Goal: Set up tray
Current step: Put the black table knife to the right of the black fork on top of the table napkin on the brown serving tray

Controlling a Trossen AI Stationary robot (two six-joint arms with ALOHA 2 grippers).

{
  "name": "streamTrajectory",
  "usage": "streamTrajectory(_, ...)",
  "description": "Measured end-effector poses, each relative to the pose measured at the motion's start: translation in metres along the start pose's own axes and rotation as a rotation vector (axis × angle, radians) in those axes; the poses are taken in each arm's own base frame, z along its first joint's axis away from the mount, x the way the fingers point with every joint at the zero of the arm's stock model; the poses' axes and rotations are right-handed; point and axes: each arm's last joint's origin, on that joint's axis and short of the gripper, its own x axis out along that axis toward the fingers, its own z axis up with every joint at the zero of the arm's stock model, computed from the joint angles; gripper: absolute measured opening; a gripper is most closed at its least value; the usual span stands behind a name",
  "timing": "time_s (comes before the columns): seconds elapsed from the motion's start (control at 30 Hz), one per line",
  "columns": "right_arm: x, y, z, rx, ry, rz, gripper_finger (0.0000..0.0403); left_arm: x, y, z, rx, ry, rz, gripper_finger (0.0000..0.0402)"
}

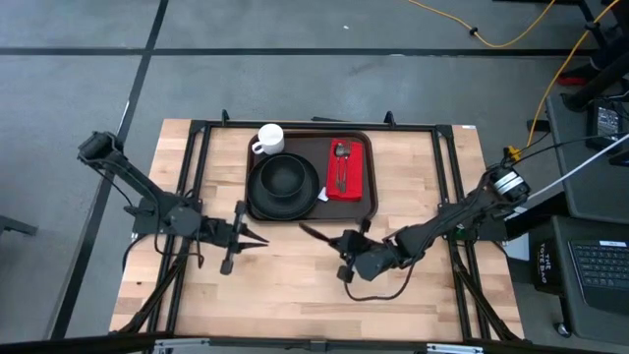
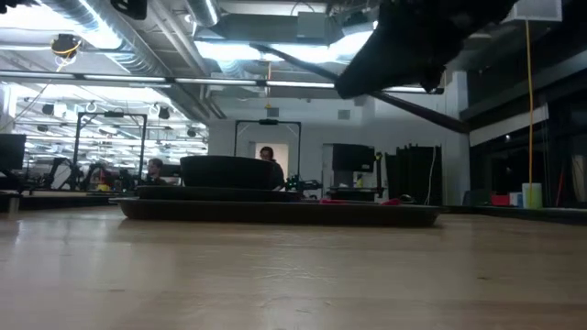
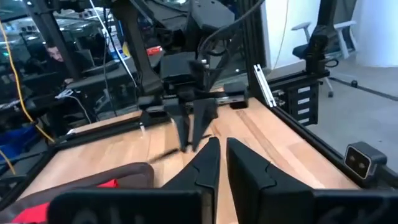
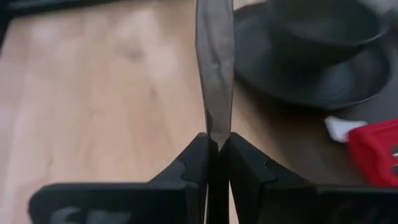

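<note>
Tray at 12 o'clock, both claws short of it

Near edge of the wooden surface (image 1: pixel 295 295) is bare. Right claw (image 1: pixel 339 239) sits at about 5 o'clock of the tray, clamped on a knife (image 4: pixel 214 68) whose blade points toward the black plate (image 1: pixel 285 187). Left claw (image 1: pixel 257 239) sits at 7 o'clock of the tray, fingers nearly together, nothing between them. Tray (image 1: pixel 371 206) lies at the far middle of the surface. On it: plate with black bowl (image 1: pixel 285 175) at left, red napkin (image 1: pixel 346 169) with cutlery at right, white mug (image 1: pixel 270 139) at the far-left corner.
</note>
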Motion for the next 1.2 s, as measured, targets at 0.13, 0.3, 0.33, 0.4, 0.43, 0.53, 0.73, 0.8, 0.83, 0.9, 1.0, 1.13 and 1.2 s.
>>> streamTrajectory(0.13, -0.002, -0.003, 0.004, -0.050, -0.052, -0.068, 0.0050, -0.004, 0.000, 0.003, -0.020, -0.015, -0.010, 0.0016)
streamTrajectory(0.3, 0.002, -0.009, 0.008, -0.068, -0.081, -0.126, 0.0050, -0.005, -0.002, 0.003, -0.017, -0.020, -0.024, 0.0004)
streamTrajectory(0.33, 0.002, -0.009, 0.009, -0.072, -0.081, -0.129, 0.0050, -0.005, -0.002, 0.003, -0.032, -0.019, -0.025, 0.0002)
streamTrajectory(0.4, 0.002, -0.009, 0.009, -0.073, -0.087, -0.132, 0.0050, -0.005, -0.002, 0.003, -0.053, -0.019, -0.025, 0.0001)
streamTrajectory(0.43, 0.002, -0.009, 0.009, -0.073, -0.091, -0.134, 0.0050, -0.005, -0.002, 0.003, -0.055, -0.015, -0.024, 0.0001)
streamTrajectory(0.53, 0.001, -0.008, 0.010, -0.073, -0.120, -0.167, 0.0051, -0.004, 0.000, -0.002, -0.037, 0.028, 0.008, 0.0004)
streamTrajectory(0.73, 0.000, -0.010, 0.011, -0.069, -0.170, -0.254, 0.0051, 0.000, 0.011, -0.005, -0.013, 0.053, 0.071, 0.0001)
streamTrajectory(0.8, 0.001, -0.012, 0.012, -0.063, -0.177, -0.268, 0.0051, 0.001, 0.015, -0.003, -0.015, 0.035, 0.059, 0.0002)
streamTrajectory(0.83, 0.001, -0.012, 0.013, -0.058, -0.181, -0.270, 0.0051, 0.002, 0.016, -0.003, -0.007, 0.030, 0.036, 0.0002)
streamTrajectory(0.9, 0.002, -0.013, 0.014, -0.050, -0.186, -0.273, 0.0051, 0.001, 0.018, -0.005, 0.006, 0.019, -0.018, 0.0003)
streamTrajectory(1.0, 0.003, -0.014, 0.015, -0.047, -0.186, -0.276, 0.0051, -0.004, 0.023, -0.018, -0.015, -0.024, -0.030, 0.0001)
streamTrajectory(1.13, 0.004, -0.016, 0.017, -0.038, -0.189, -0.283, 0.0051, -0.018, 0.030, -0.038, -0.058, -0.122, 0.011, 0.0003)
streamTrajectory(1.2, 0.005, -0.016, 0.020, -0.031, -0.194, -0.286, 0.0051, -0.027, 0.033, -0.046, -0.064, -0.177, 0.009, 0.0002)
